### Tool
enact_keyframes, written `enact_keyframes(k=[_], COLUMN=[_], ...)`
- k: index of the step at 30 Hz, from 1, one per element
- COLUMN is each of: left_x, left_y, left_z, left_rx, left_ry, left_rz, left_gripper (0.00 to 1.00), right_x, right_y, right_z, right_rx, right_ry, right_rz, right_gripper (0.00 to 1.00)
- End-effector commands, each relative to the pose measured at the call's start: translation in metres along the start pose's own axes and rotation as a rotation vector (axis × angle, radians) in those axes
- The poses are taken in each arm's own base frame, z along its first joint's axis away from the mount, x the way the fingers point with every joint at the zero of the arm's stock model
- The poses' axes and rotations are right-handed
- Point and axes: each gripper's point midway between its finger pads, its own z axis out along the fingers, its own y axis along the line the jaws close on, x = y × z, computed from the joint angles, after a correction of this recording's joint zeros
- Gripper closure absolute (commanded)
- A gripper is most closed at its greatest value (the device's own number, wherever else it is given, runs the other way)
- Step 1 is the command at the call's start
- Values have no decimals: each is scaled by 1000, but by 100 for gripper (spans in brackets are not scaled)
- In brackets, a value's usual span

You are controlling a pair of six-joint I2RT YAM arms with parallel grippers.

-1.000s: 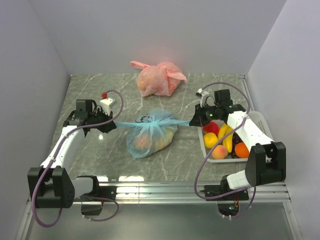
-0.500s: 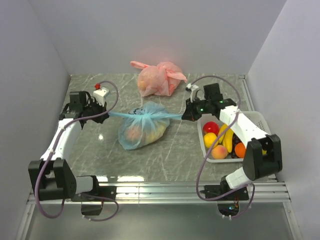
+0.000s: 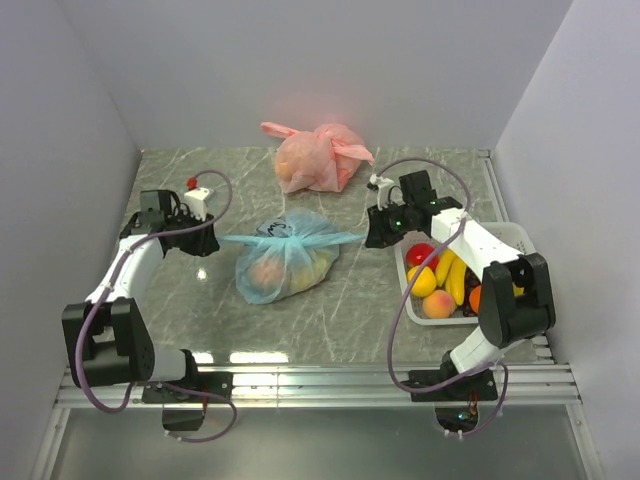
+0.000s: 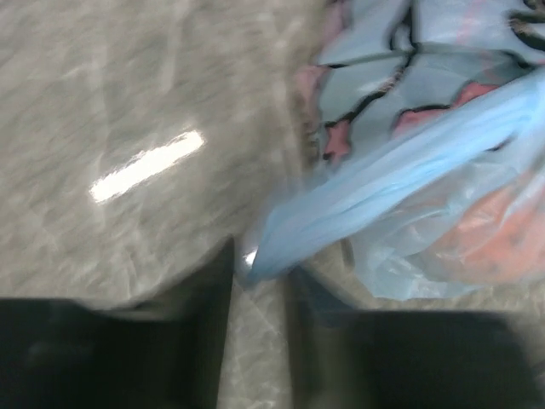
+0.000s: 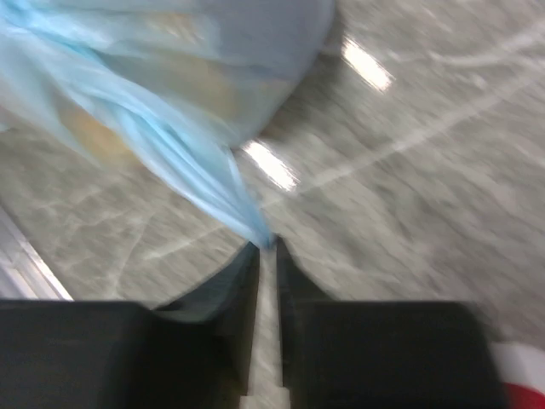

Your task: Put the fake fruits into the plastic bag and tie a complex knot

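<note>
Because the blue bag [image 3: 285,262] is thin film wrapped round a lumpy load of fruit [image 3: 268,272], it should handle as light, limp and slippery, likely to slide on the glossy bench [image 3: 200,310] when pulled and to tear if yanked hard. It lies at the middle of the top view, between the two arms, its neck gathered into a twist [image 3: 284,236] from which one handle [image 3: 240,240] runs left and the other [image 3: 345,238] runs right. Those handle ends look like the sensible places to take hold, close to the twist where the film is bunched and strongest; the body offers only loose skin over round, rolling shapes. The left claw [image 3: 208,240] stands narrowly apart, with the left handle's tip lying at its mouth and bench showing between the fingers. The right claw [image 3: 372,232] shows only a thin slit with the other handle's tip at its ends; whether it pinches the film I cannot tell, the wrist view being blurred. A white tray [image 3: 515,232] at the right of the frame holds more fruit [image 3: 438,300], just beside the right arm, and a pink knotted bag [image 3: 315,158] sits at the upper middle, apart from the blue one. Neither blocks the handles, though the tray may crowd the right arm.
</note>
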Motion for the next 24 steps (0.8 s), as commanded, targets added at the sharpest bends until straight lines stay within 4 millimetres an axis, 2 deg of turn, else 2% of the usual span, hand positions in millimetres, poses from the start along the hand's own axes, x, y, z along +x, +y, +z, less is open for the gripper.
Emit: enact_keyframes(k=[1,3,4,6,7,9,10,11,12,13,15,16,18,20,22,24], left_x=[-19,-30,-42,-52,-61,-72,-83,-89,-96,-110,-122,-136,-141,-144,-134,-133], left_y=[25,14,12,8,7,5,3,1,-1,-5,-12,-18,-21,-21,-22,-22], left_z=[-25,-34,-41,-52,-60,-72,-83,-87,-93,-102,-107,-115,-117,-118,-112,-113], left_rx=[-121,-86,-85,-80,-90,-108,-118,-117,-116,-106,-76,-56,-39,-46,-40,-53], left_ry=[-51,-82,-106,-126,-140,-158,-180,-193,-206,-235,-257,-285,-291,-314,-310,-344], left_rz=[-10,-20,-10,-5,1,0,1,-16,-22,-29,-110,-114,-185,-243,-252,-265], left_gripper=[60,44,34,26,17,1,1,1,1,1,1,1,1,1,1,1], right_x=[-3,-14,-19,-38,-42,-63,-69,-80,-85,-89,-99,-101,-100,-86,-73,-53], right_y=[-28,-23,-19,-11,-8,0,2,7,8,5,4,-4,-7,-1,2,9], right_z=[-25,-34,-39,-57,-64,-90,-99,-115,-124,-133,-151,-157,-163,-160,-157,-151], right_rx=[143,134,131,138,135,133,126,126,131,137,166,209,246,207,189,157], right_ry=[12,-25,-39,-101,-116,-198,-223,-266,-290,-315,-371,-388,-411,-362,-345,-338], right_rz=[14,7,4,-12,-13,-20,-16,-16,-7,8,54,89,175,151,165,181], right_gripper=[66,48,44,36,35,25,24,14,9,8,4,4,2,1,1,0])
